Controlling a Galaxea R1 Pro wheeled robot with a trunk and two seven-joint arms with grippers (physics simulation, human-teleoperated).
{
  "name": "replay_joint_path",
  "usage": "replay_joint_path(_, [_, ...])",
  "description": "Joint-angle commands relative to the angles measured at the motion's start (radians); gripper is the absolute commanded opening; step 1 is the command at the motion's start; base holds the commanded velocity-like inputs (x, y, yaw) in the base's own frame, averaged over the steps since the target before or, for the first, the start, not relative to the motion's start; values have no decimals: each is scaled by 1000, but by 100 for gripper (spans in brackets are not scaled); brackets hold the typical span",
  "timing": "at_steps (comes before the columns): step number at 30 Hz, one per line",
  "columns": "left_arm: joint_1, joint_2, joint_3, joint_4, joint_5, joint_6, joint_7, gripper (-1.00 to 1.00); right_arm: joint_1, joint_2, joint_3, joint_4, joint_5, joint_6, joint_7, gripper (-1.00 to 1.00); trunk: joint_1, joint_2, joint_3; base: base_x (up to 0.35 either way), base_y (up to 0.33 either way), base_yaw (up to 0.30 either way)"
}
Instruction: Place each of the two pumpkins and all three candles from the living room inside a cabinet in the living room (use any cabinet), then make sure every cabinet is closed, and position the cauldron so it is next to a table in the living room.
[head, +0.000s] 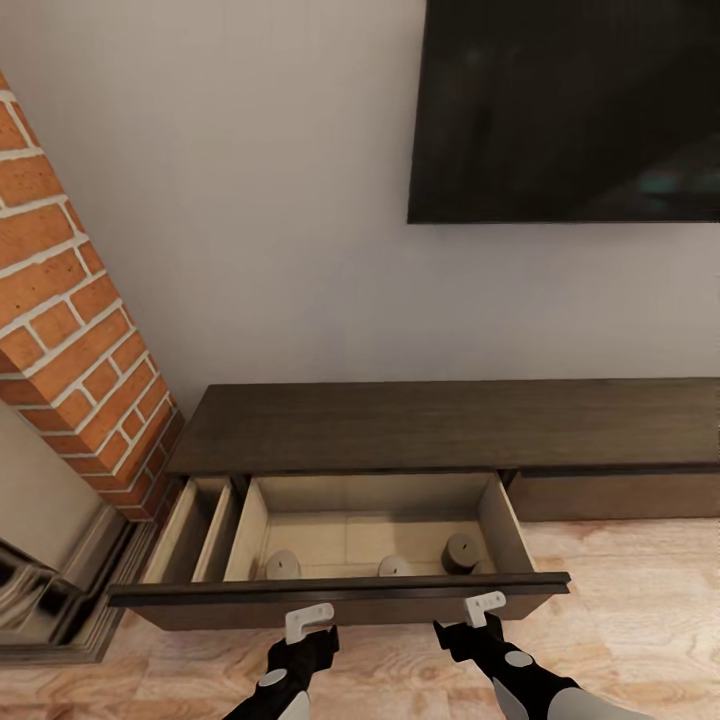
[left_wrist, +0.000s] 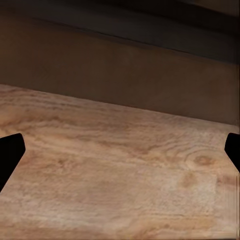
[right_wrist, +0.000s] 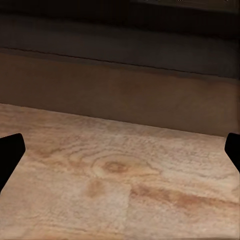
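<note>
Where the brick column (head: 75, 330) meets the wall, the long dark cabinet (head: 440, 425) stands with one wide drawer (head: 340, 600) pulled out over the wood floor (head: 640, 610); inside it, left to right, sit three candles (head: 283, 565), the rightmost (head: 461, 552) darker in shade; the left gripper (head: 308, 622) hovers just before the drawer front, fingers spread wide, gripping nothing; the right gripper (head: 484, 607) is likewise wide open and empty; a black screen (head: 565, 110) hangs above on the wall.
</note>
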Motion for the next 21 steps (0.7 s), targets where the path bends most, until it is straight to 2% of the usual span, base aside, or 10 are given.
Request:
replay_joint_path(1, [0, 0, 0, 1, 0, 0, -8, 100, 0, 0, 0, 0, -1, 0, 0, 100, 0, 0, 0, 0, 0, -26])
replay_joint_path(9, [0, 2, -2, 2, -3, -6, -21, 100, 0, 1, 1, 3, -4, -2, -1, 100, 0, 0, 0, 0, 0, -6])
replay_joint_path(14, [0, 2, -2, 2, -33, -10, -21, 100, 0, 1, 1, 6, -3, -4, -8, 100, 0, 0, 0, 0, 0, 0])
replay_joint_path(21, [0, 2, -2, 2, -39, -10, -21, 100, 5, 2, 1, 7, -6, 1, -9, 100, 0, 0, 0, 0, 0, 0])
